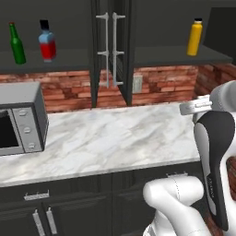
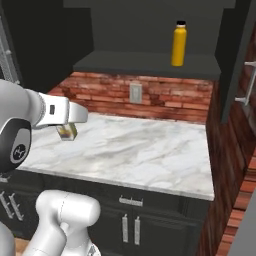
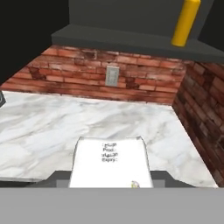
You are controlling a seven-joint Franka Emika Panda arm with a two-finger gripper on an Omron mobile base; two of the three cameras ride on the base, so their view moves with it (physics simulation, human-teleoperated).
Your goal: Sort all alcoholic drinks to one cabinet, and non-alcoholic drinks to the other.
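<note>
The pale cream container (image 3: 110, 162) sits clamped in the hand (image 3: 109, 186), lifted clear above the tabletop (image 2: 140, 150) near its left end in the right base view; from the hand view it is a flat-faced, boxy carton with small printed lines on its top face, its long axis running away from the hand toward the back wall. The yellow-orange bottle (image 2: 179, 44), a smooth cylinder with a black cap, stands upright on the right cabinet shelf (image 2: 150, 64). On the left cabinet shelf (image 1: 41, 57) the slim dark-green glass bottle (image 1: 17, 44) with its red cap and the flat-sided blue-and-red bottle (image 1: 46, 40) stand upright side by side, apart from each other. The tabletop is white marble with grey veins, backed by a rough red brick wall (image 2: 165, 97) carrying a pale outlet plate (image 2: 135, 93). A grey microwave (image 1: 20, 117) rests at the tabletop's left end, and dark cabinets (image 2: 130, 225) with metal handles run below.
</note>
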